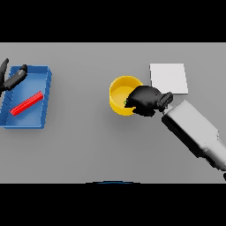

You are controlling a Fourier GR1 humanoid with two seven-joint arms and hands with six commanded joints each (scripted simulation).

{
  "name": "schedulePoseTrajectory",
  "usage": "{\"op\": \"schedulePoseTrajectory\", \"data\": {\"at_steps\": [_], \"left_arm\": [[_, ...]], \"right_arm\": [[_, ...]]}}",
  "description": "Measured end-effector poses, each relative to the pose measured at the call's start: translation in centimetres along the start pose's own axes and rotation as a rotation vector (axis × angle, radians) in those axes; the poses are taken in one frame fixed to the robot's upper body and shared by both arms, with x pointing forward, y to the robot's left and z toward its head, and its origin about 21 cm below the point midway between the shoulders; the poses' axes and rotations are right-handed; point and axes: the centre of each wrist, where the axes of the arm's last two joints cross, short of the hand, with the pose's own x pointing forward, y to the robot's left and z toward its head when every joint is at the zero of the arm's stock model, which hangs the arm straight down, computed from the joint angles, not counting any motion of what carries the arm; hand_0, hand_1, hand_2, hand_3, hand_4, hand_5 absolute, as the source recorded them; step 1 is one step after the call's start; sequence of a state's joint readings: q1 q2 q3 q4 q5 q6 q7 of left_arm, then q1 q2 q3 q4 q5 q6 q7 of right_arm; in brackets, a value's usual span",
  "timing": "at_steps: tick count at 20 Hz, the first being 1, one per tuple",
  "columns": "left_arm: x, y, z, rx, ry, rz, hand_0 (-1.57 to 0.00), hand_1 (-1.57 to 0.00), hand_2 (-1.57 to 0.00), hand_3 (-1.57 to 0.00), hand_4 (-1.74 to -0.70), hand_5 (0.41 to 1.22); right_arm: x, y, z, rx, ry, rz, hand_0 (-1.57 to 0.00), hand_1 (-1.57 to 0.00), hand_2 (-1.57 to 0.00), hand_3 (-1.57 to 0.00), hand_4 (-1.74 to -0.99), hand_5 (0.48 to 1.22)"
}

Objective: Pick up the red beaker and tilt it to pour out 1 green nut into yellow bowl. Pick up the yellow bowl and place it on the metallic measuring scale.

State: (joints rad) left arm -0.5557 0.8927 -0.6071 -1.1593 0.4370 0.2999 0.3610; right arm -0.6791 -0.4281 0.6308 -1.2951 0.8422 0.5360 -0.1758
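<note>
Yellow bowl (120, 93), probably light and rigid with a smooth rim, has the right hand (145, 100) curled over its right edge; left hand (12, 78) rests relaxed, fingers apart, at the blue tray (46, 97).

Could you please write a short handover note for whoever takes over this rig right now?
Right hand: curled over the right rim of the yellow bowl, gripping it.
Left hand: idle over the blue tray's far left corner, fingers relaxed.
Red beaker: lying in the tray.
Done: a green nut seems to be in the bowl.
Left: carry the bowl onto the metallic scale, just right of it.
</note>
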Motion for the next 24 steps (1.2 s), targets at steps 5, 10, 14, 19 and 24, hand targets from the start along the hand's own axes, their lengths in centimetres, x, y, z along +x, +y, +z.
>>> {"op": "schedulePoseTrajectory", "data": {"at_steps": [5,10,14,19,24], "left_arm": [[0.5,0.0,0.4,-0.004,-0.021,0.004,0.00,0.00,0.00,0.00,-0.72,0.686],[0.6,-0.1,0.4,-0.002,-0.009,0.001,0.00,0.00,0.00,0.00,-0.73,0.704],[0.5,0.3,0.6,0.001,0.003,0.004,0.00,0.00,0.00,0.00,-0.73,0.717],[0.7,0.6,1.0,0.011,0.016,0.010,0.00,0.00,0.00,0.00,-0.74,0.734],[0.8,0.4,0.9,0.008,0.020,-0.006,0.00,0.00,0.00,0.00,-0.72,0.725]], "right_arm": [[-1.0,-1.9,2.3,-0.064,0.074,0.008,-1.57,-1.57,-1.50,-1.16,-1.740,1.220],[-2.1,-2.5,3.4,-0.100,0.137,0.010,-1.57,-1.57,-1.52,-1.15,-1.741,1.220],[-4.3,-2.5,3.8,-0.149,0.200,-0.001,-1.57,-1.57,-1.53,-1.15,-1.741,1.221],[-7.8,-1.9,4.6,-0.165,0.291,-0.027,-1.57,-1.57,-1.55,-1.15,-1.741,1.221],[-10.4,-0.4,4.2,-0.166,0.381,-0.057,-1.57,-1.57,-1.50,-1.17,-1.741,1.221]]}}
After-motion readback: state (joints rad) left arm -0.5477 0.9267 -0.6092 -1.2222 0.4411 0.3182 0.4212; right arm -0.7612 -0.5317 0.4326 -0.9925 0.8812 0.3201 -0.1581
